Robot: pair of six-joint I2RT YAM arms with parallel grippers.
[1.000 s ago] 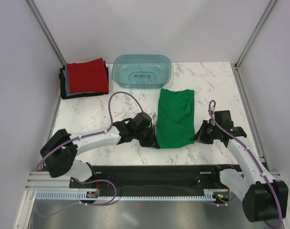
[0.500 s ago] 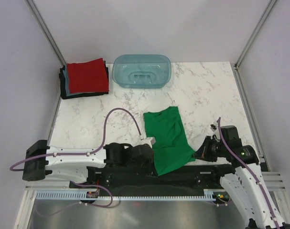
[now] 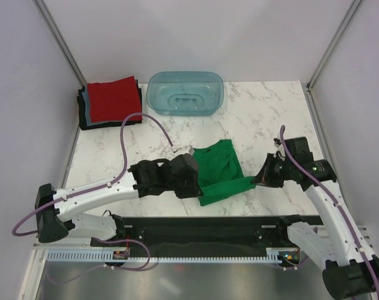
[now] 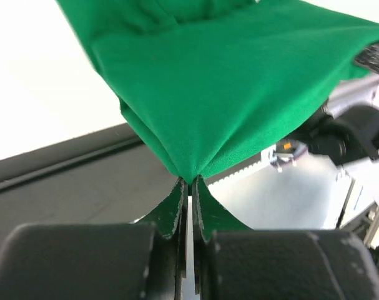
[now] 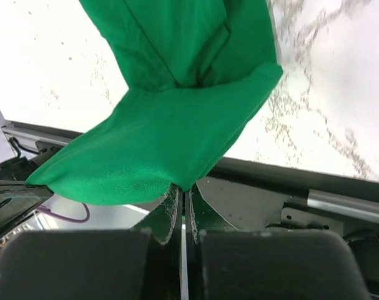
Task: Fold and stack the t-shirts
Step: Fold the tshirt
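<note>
White marbled tabletop (image 3: 264, 119), walled in by pale panels, carries a bright green t-shirt (image 3: 217, 167) close to the middle of its near edge. The far part of the shirt lies flat on the tabletop, while its near hem is lifted and stretched between the two arms. The left jaws are pinched almost fully together on the near left corner of the hem, the cloth fanning out from between them in the left wrist view. The right jaws are likewise squeezed to a thin slit on the near right corner, with the green cloth bunched at their tips. The left arm (image 3: 102, 190) reaches in from the near left corner and the right arm (image 3: 326, 200) from the near right one. At the far left corner sits a stack of folded shirts, a red t-shirt (image 3: 114, 100) on top with light blue and black layers under it. Just beside the stack, along the far edge, stands a teal plastic tub (image 3: 185, 92)
</note>
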